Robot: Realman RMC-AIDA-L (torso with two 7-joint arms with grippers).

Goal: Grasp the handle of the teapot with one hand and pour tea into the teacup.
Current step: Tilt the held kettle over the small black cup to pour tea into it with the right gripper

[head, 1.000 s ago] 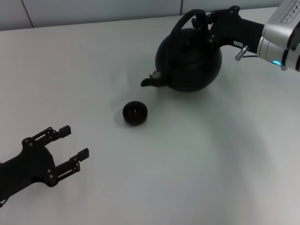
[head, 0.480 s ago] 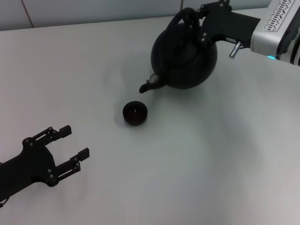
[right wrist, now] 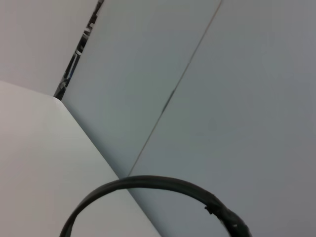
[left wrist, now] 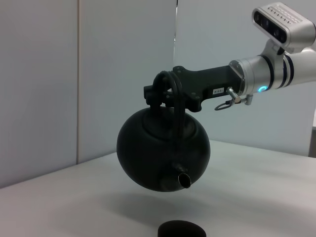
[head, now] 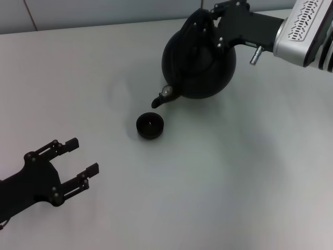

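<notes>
- The right hand (head: 216, 23) has its jaws clenched on the handle (left wrist: 170, 91), the black hoop arching over the top of the teapot (head: 197, 62).
- The left wrist view shows the teapot hanging clear of the surface (head: 208, 177), tipped slightly so its stubby spout (head: 160, 99) points down and forward.
- The teacup (head: 150, 126) stands on the surface just below and beside the spout tip, apart from it.
- The left hand (head: 67, 166) rests low at the near left of the surface, well apart from cup and pot, its jaws released and spread.
- The surface is plain, pale and matte, with a soft shadow under the pot.
- Behind it rise pale grey wall panels (left wrist: 123, 64) with thin vertical seams; the right wrist view shows the same panels above the handle's arc.
</notes>
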